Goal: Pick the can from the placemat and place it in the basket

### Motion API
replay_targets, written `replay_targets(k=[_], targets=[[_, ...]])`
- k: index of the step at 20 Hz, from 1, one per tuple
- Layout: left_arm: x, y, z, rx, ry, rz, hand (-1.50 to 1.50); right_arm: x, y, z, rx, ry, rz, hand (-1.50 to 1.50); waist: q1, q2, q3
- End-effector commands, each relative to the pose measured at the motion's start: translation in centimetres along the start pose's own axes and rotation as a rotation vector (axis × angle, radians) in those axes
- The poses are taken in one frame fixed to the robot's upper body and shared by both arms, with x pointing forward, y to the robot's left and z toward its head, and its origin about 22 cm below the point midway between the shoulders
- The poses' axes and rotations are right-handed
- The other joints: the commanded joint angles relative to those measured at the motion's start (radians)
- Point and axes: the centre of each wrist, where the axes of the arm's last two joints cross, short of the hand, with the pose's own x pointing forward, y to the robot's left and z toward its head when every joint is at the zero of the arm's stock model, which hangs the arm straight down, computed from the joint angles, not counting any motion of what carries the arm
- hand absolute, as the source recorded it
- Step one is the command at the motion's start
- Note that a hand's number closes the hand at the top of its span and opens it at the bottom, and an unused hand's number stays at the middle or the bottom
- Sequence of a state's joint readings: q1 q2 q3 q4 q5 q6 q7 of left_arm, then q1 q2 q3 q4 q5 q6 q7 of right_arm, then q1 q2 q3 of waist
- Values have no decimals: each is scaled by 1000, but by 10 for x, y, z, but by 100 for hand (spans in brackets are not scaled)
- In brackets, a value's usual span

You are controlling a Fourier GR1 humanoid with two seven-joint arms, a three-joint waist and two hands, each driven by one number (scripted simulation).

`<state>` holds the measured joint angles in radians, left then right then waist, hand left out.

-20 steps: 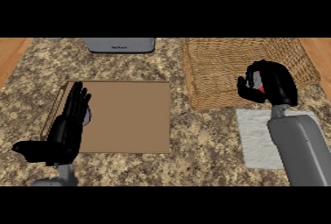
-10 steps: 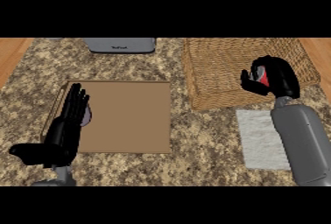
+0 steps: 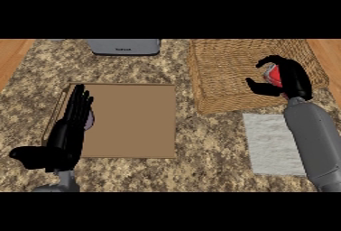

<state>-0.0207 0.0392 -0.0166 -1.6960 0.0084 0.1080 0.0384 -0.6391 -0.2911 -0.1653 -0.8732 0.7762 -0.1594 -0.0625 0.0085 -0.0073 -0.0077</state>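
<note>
Nearest, at the lower left, the left hand (image 3: 66,135) rests open over the left edge of the brown box (image 3: 130,119), its fingers straight and side by side pointing up the view, the thumb stuck out to the left. The box lies on the speckled stone counter (image 3: 200,149). At the lower right a pale grey cloth (image 3: 269,144) lies on the counter, partly under the grey right forearm.

Farther up, the right hand (image 3: 288,81) is over the right part of the woven basket (image 3: 226,67), its fingers and thumb spread apart, opened off the red can (image 3: 272,74), of which a good part shows between them. The can is being let go in the basket; whether it touches the bottom cannot be told.

Farthest, at the counter's back edge, sits a grey box-like appliance (image 3: 124,46).
</note>
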Motion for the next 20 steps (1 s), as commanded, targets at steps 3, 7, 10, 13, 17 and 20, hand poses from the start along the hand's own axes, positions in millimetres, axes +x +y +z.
replay_targets(k=[3, 7, 10, 13, 17, 20], targets=[[17, 8, -5, -10, -6, -11, 0, -11, 2, -15, -12, -16, -69, -150, 9, 12, 9], [2, 10, -3, 9, 8, -18, 0, 0, -1, -9, -121, -85, -175, -150, -2, 9, 8], [-2, -3, -1, 13, 5, -17, 0, -2, 6, -3, -203, -92, -166, -150, -3, 9, 8], [6, -4, 6, 14, 4, 7, 0, 0, -31, -1, -281, -116, -202, -150, -13, 4, 8], [-7, -7, -2, 10, -1, -2, 0, -15, -55, 2, -324, -44, -176, -150, -12, 6, 7], [-2, 4, -5, 22, -11, -14, 0, -24, -100, -5, -380, -5, -198, -150, -11, 6, 8]])
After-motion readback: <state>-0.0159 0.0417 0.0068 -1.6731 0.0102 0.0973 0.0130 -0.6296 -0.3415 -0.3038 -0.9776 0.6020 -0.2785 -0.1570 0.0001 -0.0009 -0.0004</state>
